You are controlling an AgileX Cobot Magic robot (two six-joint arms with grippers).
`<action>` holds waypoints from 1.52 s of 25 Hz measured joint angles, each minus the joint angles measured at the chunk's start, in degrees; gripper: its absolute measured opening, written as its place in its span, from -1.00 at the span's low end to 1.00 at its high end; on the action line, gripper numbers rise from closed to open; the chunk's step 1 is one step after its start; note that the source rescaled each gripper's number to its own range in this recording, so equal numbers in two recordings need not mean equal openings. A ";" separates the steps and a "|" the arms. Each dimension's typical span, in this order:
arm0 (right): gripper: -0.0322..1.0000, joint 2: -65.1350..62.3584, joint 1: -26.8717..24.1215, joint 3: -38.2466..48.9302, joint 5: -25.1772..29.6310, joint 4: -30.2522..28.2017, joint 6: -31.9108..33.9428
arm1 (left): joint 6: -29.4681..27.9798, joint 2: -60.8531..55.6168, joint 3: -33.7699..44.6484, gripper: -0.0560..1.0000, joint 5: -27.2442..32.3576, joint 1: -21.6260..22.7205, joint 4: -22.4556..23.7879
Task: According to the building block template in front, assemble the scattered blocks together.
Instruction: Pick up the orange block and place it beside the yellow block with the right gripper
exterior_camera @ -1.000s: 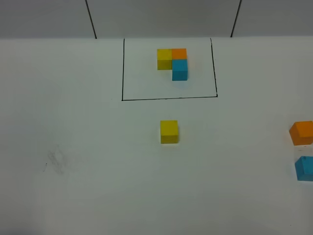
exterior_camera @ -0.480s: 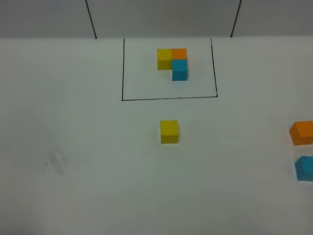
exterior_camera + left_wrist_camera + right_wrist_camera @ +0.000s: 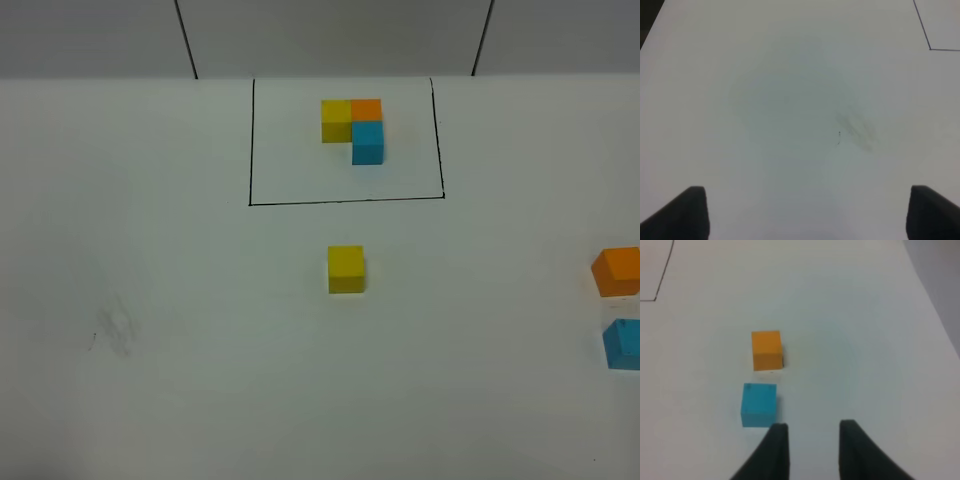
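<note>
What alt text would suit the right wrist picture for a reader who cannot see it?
An orange cube and a blue cube sit slightly apart on a white table, the blue one nearer the camera. The right gripper shows two dark fingers close to the blue cube, parted, with nothing between them.

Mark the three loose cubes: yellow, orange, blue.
loose yellow cube [image 3: 346,260], exterior high view, on its top face.
loose orange cube [image 3: 766,342], right wrist view, on its top face.
loose blue cube [image 3: 759,397], right wrist view, on its top face.
</note>
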 joint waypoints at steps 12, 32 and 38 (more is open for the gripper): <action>0.35 37.15 0.00 -8.37 -9.62 -0.10 4.30 | 0.00 0.00 0.00 0.40 -0.30 0.00 0.00; 0.99 88.03 -1.78 -24.79 -22.19 -0.18 0.72 | 0.00 0.00 0.00 0.40 -0.35 0.00 0.00; 0.95 94.93 -2.26 -24.79 -24.80 1.78 -4.14 | 0.00 0.00 0.00 0.40 -0.35 0.00 0.00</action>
